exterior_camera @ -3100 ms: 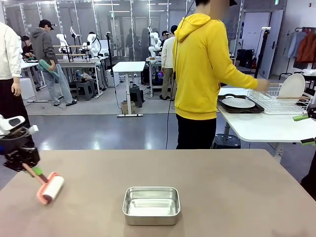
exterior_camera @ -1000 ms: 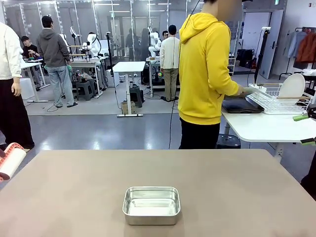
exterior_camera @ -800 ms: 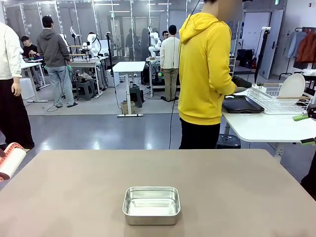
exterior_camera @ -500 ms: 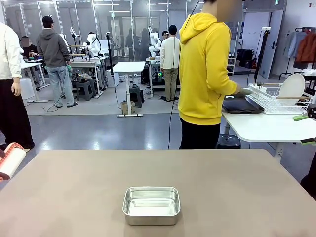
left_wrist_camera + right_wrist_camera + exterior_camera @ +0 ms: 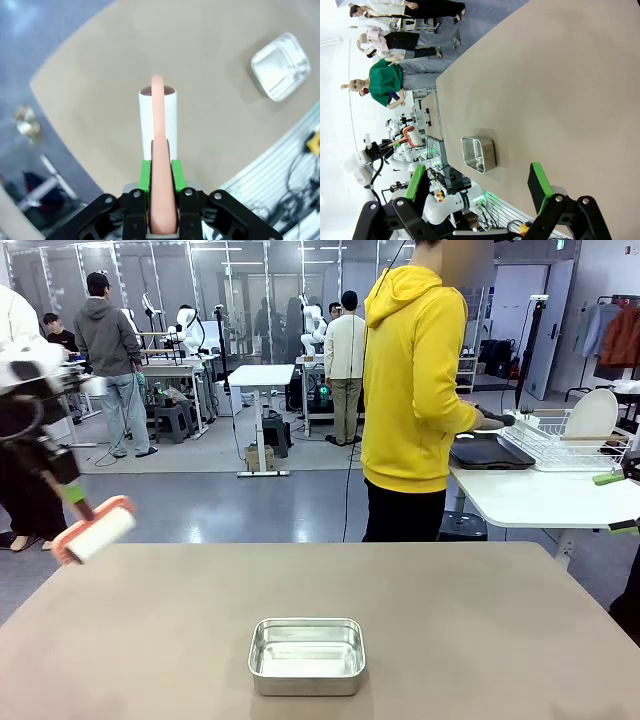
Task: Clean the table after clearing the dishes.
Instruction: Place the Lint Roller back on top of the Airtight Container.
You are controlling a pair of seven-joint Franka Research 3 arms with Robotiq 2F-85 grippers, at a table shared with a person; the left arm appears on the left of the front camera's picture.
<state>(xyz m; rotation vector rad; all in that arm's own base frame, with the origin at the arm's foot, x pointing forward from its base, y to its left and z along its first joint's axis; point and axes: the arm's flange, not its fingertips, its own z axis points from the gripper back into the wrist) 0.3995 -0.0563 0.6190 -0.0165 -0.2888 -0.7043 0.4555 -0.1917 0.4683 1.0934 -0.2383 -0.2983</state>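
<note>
Worktop (image 5: 480,630): you have the grey-brown surface bare in front of you, apart from one steel tin; it fills the near half of the front view.
Dishes: they are off your worktop. One white plate (image 5: 592,412) stands on edge in the wire drying rack (image 5: 560,445) on the white side table (image 5: 540,495), likely so it can drain.
Dark tray (image 5: 488,453): it lies flat on that side table, just beside the rack.
Person: the person in the yellow hoodie (image 5: 415,370) faces the side table with a hand at the rack, probably putting the dishes away.
Lint roller (image 5: 93,531): it hangs in the air over the left far corner, tilted head-down, clear of the surface.
Left gripper (image 5: 162,176): your fingers are clamped on the roller's pink handle (image 5: 161,195), and the white roll (image 5: 157,117) points away along them. That grip lets the roll lie flat once you lower it.
Right gripper (image 5: 479,187): your fingers are spread wide with nothing between them, parked off the worktop's edge.
Steel tin (image 5: 306,655): it sits near the middle of the near edge, right in a sweeping path.
Step in hand: judging by the lifted roller, you are taking it over to the steel tin.
</note>
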